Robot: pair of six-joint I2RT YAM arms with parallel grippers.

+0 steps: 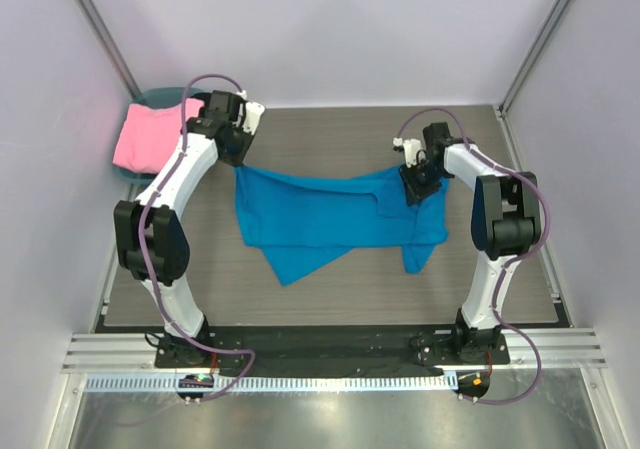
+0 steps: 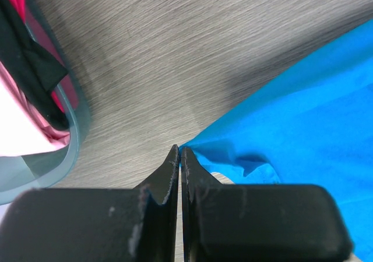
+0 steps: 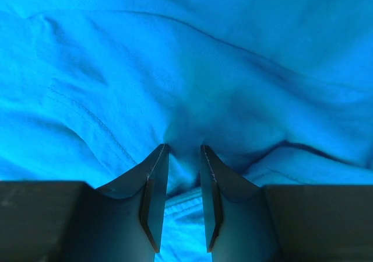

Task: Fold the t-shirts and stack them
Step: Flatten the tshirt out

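Note:
A bright blue t-shirt (image 1: 320, 219) lies spread and partly folded on the grey table (image 1: 330, 134), one flap hanging toward the front. At its far left corner my left gripper (image 1: 239, 161) is shut; in the left wrist view that gripper (image 2: 180, 150) pinches the tip of the blue t-shirt (image 2: 315, 110). My right gripper (image 1: 412, 189) presses down on the shirt's right part, in from the edge. There the jaws of the right gripper (image 3: 184, 148) stand apart, with a ridge of the blue t-shirt (image 3: 204, 69) between them. A pink t-shirt (image 1: 145, 134) lies in the basket, with dark cloth (image 2: 29, 58) across it.
The round teal basket (image 1: 165, 94) sits at the table's far left corner, its rim (image 2: 73, 145) close to my left fingers. Pale walls with metal posts enclose the table on three sides. A dark rail (image 1: 330, 344) carrying both arm bases runs along the near edge.

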